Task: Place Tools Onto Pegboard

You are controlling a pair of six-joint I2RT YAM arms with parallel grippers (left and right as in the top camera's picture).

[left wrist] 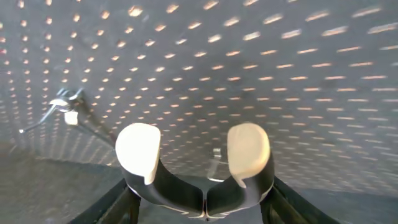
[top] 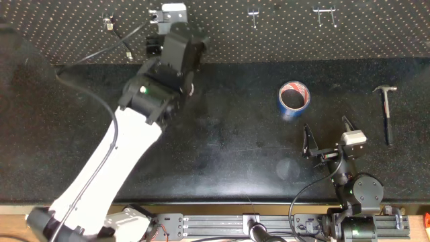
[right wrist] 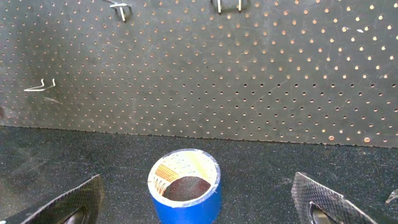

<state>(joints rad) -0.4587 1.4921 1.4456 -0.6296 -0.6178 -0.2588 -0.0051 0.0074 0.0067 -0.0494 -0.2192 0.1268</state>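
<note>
My left gripper is raised against the black pegboard at the back, left of centre. It is closed on a tool with dark, cream-tipped handles. A small wire hook shows on the board between them. A blue tape roll stands on the black mat, and a hammer lies at the far right. My right gripper hovers open just in front of the tape roll; its dark fingers flank the roll without touching.
Two metal hooks hang on the board's right half, above the tape; they show again as hooks from the right wrist. A small hook with a dark cable hangs to the left of my left gripper.
</note>
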